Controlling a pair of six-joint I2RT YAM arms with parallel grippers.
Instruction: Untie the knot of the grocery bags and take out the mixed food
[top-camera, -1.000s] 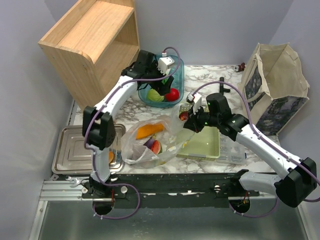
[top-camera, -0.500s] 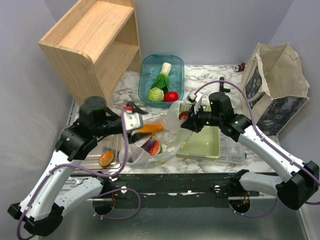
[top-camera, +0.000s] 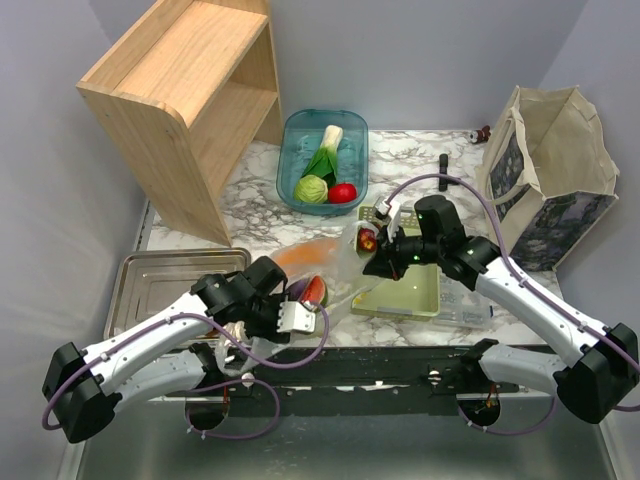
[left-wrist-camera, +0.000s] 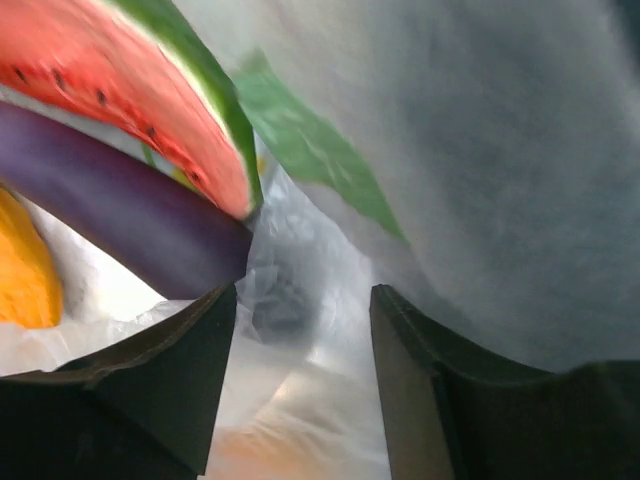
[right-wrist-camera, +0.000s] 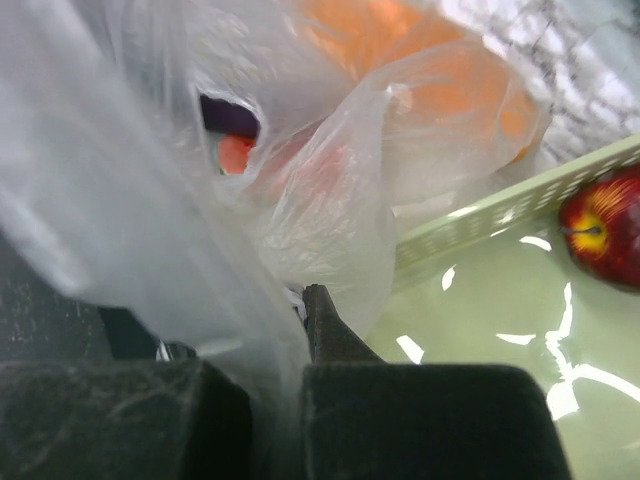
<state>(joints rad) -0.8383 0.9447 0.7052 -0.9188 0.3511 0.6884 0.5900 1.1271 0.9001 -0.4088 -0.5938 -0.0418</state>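
Grocery bag (top-camera: 322, 268) lies on the marble desk (top-camera: 255, 210), mid-front, between the metal tray (top-camera: 150, 290) and the green basket (top-camera: 412, 290). Its mouth is open.

Left claw (top-camera: 292, 316) is at the bag's near edge. On the left wrist view its fingers (left-wrist-camera: 150, 390) are spread, with loose film between them (no grip visible). Just ahead of it inside the bag:
- watermelon wedge (left-wrist-camera: 130, 100), rind up
- eggplant (left-wrist-camera: 120, 225) directly under the wedge, touching it
- orange item (left-wrist-camera: 25, 270) at the left edge, too cropped to identify

Right claw (top-camera: 373, 257) is at the bag's right side, over the basket's far-left corner. On the right wrist view its fingers (right-wrist-camera: 420, 420) are pressed together on a fold of bag film, which is pulled up taut. The apple (right-wrist-camera: 605, 225) sits in the basket, just beside that claw.

The teal bin (top-camera: 355, 135) at the far side holds the leafy vegetable (top-camera: 325, 150), cabbage (top-camera: 311, 188) and tomato (top-camera: 342, 193). The wooden shelf (top-camera: 180, 90) is far left and the tote bag (top-camera: 550, 170) far right, both well apart from the bag.
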